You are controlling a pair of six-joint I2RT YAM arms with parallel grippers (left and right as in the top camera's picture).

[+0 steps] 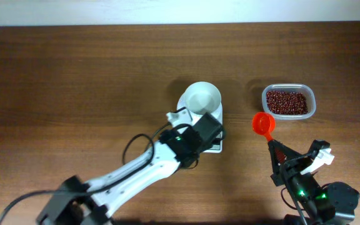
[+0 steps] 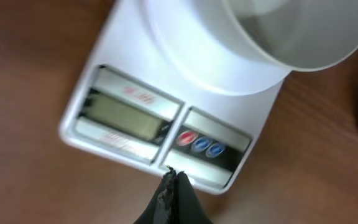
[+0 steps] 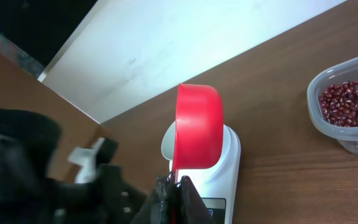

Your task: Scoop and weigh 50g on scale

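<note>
The white scale [image 1: 212, 132] stands mid-table with a round white bowl [image 1: 202, 98] on its platform. In the left wrist view the scale [image 2: 166, 93] shows its grey display [image 2: 122, 116] and its red and blue buttons [image 2: 199, 143]. My left gripper [image 2: 173, 176] is shut and empty, its tips over the scale's front edge just below the buttons. My right gripper [image 3: 174, 182] is shut on the handle of a red scoop [image 3: 197, 127]. The scoop [image 1: 264, 124] hangs between the scale and the bean tub and looks empty from above.
A clear tub of red beans [image 1: 287, 102] sits at the right of the scale, also seen in the right wrist view [image 3: 347, 106]. The left arm [image 1: 136, 172] stretches from the lower left. A pale wall borders the table's far edge.
</note>
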